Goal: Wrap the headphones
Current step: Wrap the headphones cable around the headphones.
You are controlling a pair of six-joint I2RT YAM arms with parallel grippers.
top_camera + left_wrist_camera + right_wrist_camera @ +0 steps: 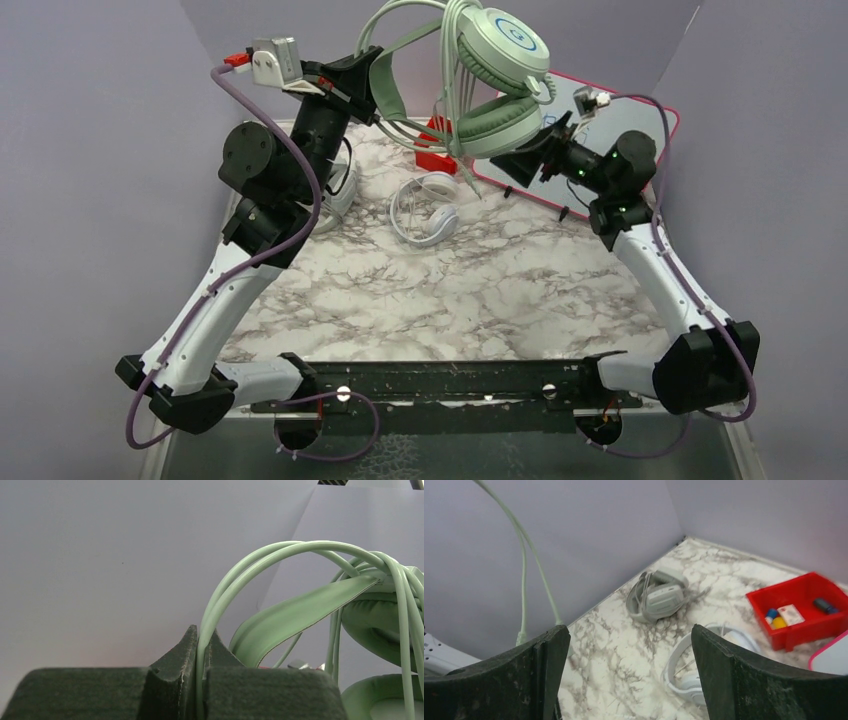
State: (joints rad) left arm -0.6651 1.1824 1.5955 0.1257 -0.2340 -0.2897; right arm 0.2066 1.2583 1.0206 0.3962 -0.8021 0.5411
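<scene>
A pale mint pair of headphones hangs in the air at the back of the table, its thin cable looped several times round the band by the cups. My left gripper is raised and shut on the pair's thin arched hoops, pinched between the jaws of the left gripper; the wide strap and the cups lie to the right. My right gripper stands open just below the lower cup and holds nothing. Through the right gripper I see the table and things on it. A mint cable end dangles at the left.
A white pair of headphones lies mid-table. A grey-green pair lies by the left wall, partly under my left arm. A red bin with small items and a pink-edged board sit at the back.
</scene>
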